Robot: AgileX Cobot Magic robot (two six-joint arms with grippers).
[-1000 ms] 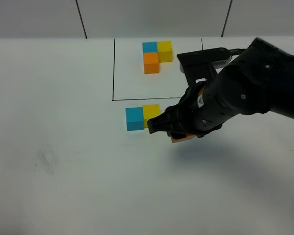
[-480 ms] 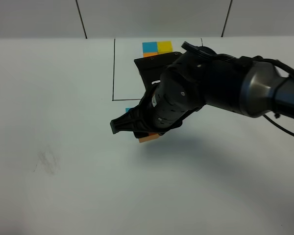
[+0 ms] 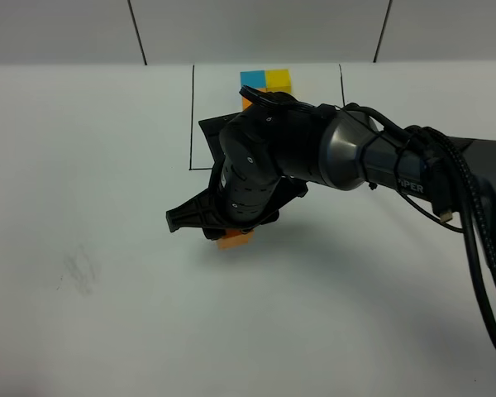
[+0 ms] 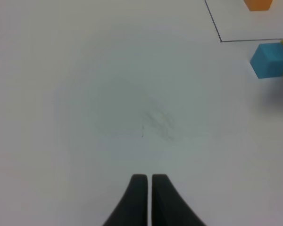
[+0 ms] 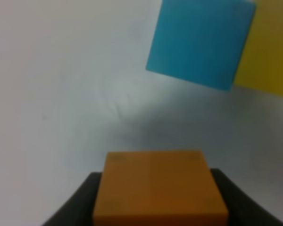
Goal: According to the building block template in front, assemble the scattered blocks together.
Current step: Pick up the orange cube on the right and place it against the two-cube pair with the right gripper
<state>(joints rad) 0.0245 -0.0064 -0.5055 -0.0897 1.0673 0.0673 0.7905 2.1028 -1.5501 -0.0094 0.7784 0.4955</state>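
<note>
Right wrist view: right gripper (image 5: 158,205), jaws part-open and clamped on the orange cube (image 5: 160,181), hangs over the middle of the surface (image 3: 107,322) with the blue cube (image 5: 200,44) directly ahead, touching the yellow cube (image 5: 269,52).

The left claw (image 4: 147,179), jaws pressed together, hangs over the white surface (image 4: 75,84); a faint smudge (image 4: 159,120) lies ahead, a blue cube (image 4: 270,60) farther off.
</note>
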